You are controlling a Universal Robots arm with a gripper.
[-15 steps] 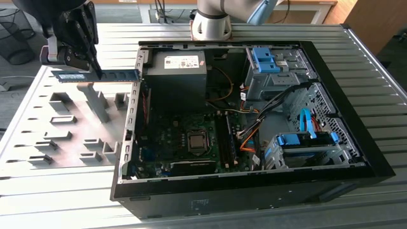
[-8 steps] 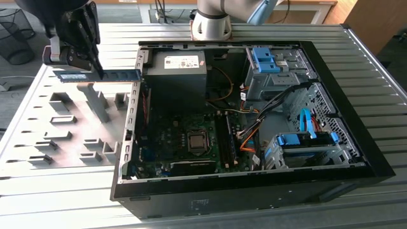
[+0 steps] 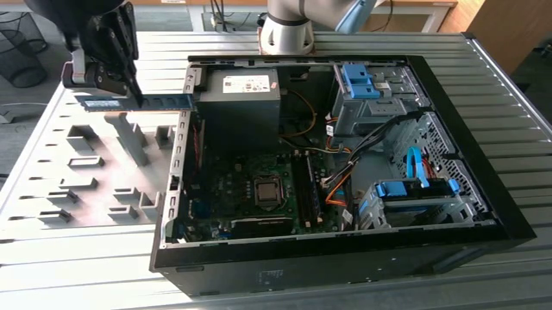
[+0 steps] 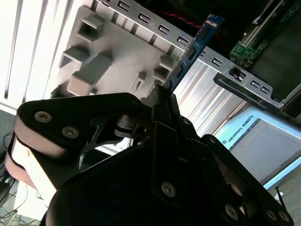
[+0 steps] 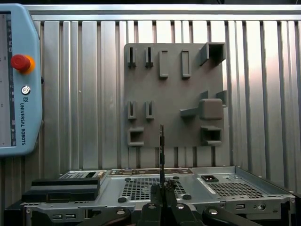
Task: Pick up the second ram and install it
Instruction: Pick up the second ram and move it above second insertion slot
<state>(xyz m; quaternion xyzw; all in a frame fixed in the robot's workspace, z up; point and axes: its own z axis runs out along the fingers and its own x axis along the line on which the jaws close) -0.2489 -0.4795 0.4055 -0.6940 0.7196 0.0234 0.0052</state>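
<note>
The gripper hangs over the fixture plate, clamped on the ram, beside the open case on a ribbed table.

This is a robotics lab or test workshop in an office-like room. The fingers pinch the second ram above a ribbed aluminium table. A grey fixture plate lies beneath them, and an open computer case sits just beside them with its boards and cables bare. The arm's base stands on the table, behind the case. A teach pendant with a red stop button lies on the slats, well apart from them. Behind the fingers, off the table, stand a wire wastebasket and what seems to be wooden office furniture.
</note>
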